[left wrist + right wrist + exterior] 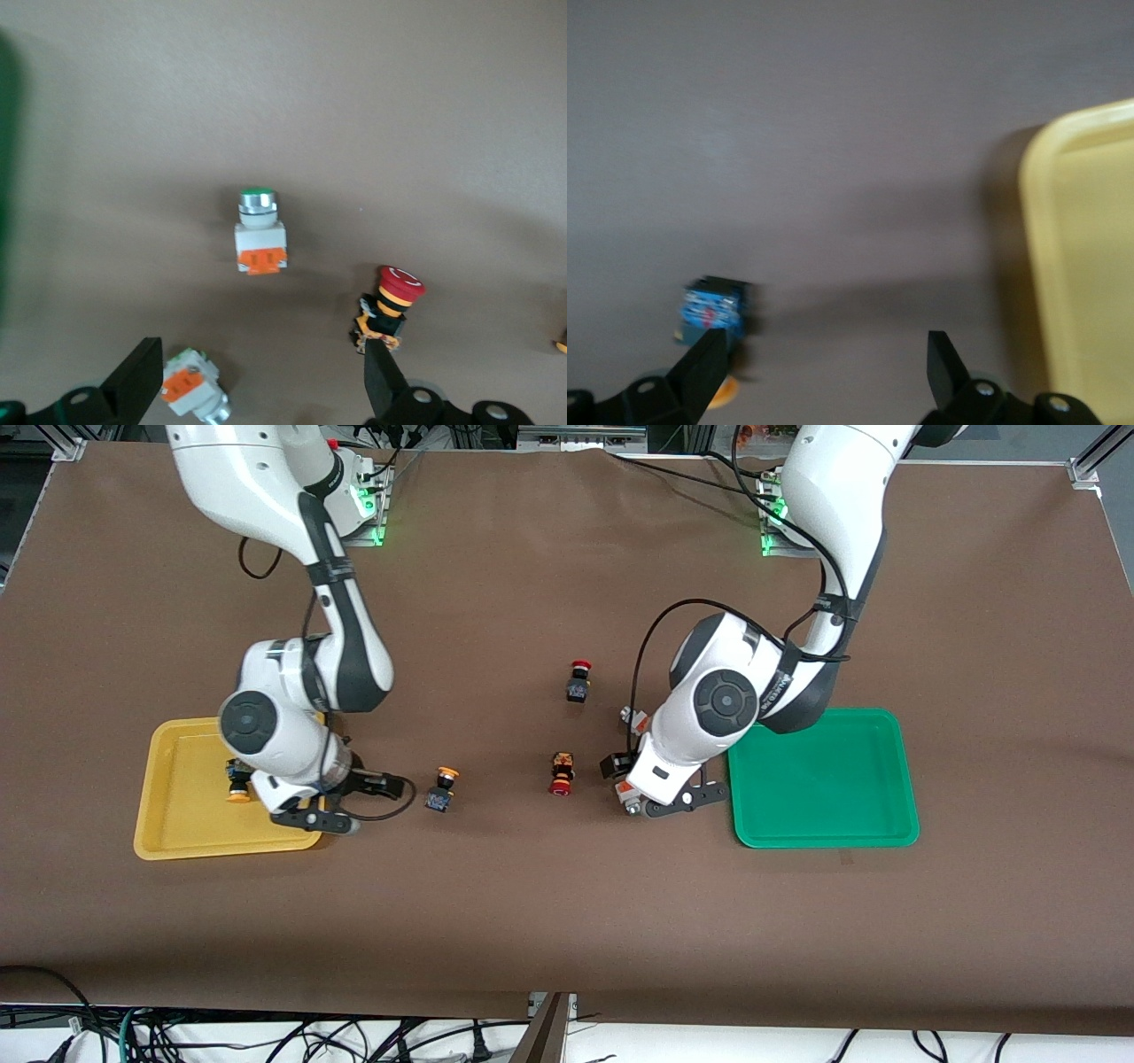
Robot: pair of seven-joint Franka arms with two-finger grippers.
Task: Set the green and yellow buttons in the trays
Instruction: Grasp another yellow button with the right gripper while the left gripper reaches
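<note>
Hovering over table, left gripper (257, 394) fingers stood wide, empty; green-capped button (260, 232) on its side just ahead. Looked light, rigid; grip square body. Right gripper (819, 367) fingers wide beside yellow-capped button (713, 314).

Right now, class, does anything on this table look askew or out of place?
Slightly. One white-grey button lies tipped on its side on the table, and the other white-grey button lies on its side too. The green tray holds nothing; one yellow-capped button lies in the yellow tray.

Right gripper (824, 367), jaws apart and empty, over the brown surface (833, 133); a blue-bodied button (713, 308) lies at one fingertip (709, 354); yellow tray (1090, 266) rim at frame edge.
</note>
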